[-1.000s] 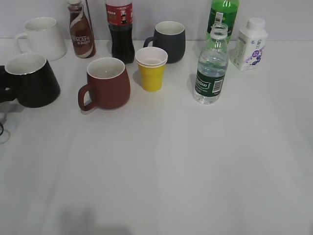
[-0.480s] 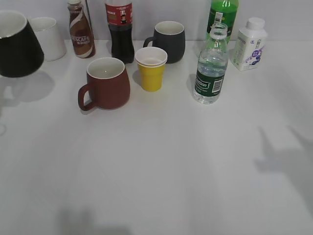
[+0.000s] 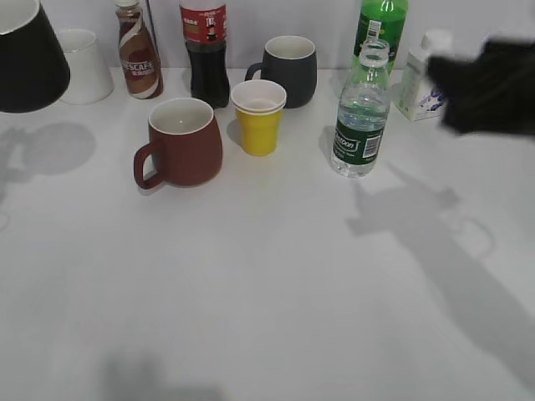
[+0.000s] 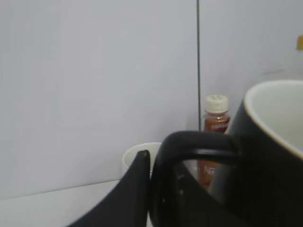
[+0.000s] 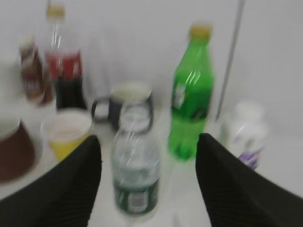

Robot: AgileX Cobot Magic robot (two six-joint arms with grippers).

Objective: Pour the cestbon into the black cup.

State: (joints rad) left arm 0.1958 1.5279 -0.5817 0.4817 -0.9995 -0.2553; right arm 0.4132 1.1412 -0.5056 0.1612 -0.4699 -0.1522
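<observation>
The cestbon (image 3: pixel 360 117), a clear capless bottle with a dark green label, stands upright at the back right of the table. The right wrist view shows it blurred (image 5: pixel 136 170), ahead of and between the open fingers of my right gripper (image 5: pixel 147 142). In the exterior view that gripper (image 3: pixel 489 83) is a dark blur to the right of the bottle, apart from it. The black cup (image 3: pixel 29 58) hangs above the table at the far left. My left gripper (image 4: pixel 154 165) is shut on its loop handle (image 4: pixel 189 144); the cup's white inside shows.
A reddish-brown mug (image 3: pixel 180 142), a yellow paper cup (image 3: pixel 259 117), a dark-grey mug (image 3: pixel 288 71), a cola bottle (image 3: pixel 205 50), a green soda bottle (image 3: pixel 383 25), a coffee bottle (image 3: pixel 138 54), a white mug (image 3: pixel 82 65) and a white milk bottle (image 3: pixel 420 83) stand along the back.
The black cup has been lifted off the table at the left and now hangs in the air. My right arm has come into view from the right, toward the cestbon.
</observation>
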